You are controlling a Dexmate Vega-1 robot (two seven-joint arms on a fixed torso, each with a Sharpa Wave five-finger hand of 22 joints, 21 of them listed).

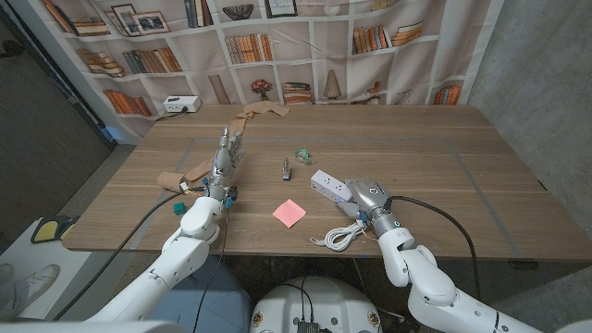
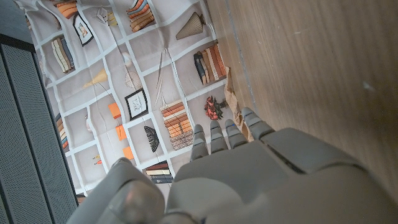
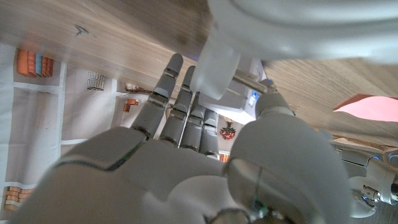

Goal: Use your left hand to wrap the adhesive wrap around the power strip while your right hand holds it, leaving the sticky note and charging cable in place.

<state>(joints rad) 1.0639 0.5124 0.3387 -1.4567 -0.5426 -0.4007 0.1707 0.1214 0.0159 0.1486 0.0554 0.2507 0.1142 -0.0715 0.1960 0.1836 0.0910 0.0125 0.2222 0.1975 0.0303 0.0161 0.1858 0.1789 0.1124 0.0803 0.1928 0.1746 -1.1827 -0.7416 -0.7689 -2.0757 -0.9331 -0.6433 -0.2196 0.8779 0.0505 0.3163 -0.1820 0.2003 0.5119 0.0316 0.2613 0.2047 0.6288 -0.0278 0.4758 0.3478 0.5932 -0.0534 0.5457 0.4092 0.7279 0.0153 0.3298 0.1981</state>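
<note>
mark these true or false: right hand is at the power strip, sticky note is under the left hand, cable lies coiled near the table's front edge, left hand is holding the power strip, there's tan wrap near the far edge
1. The right hand is at the white power strip. True.
2. The pink sticky note lies under the left hand. False: it lies bare on the table, between the two hands.
3. The white charging cable lies coiled near the front edge. True.
4. The left hand holds the power strip. False: it is far from it, on the table's left side.
5. Tan adhesive wrap lies near the far edge. True.
</note>
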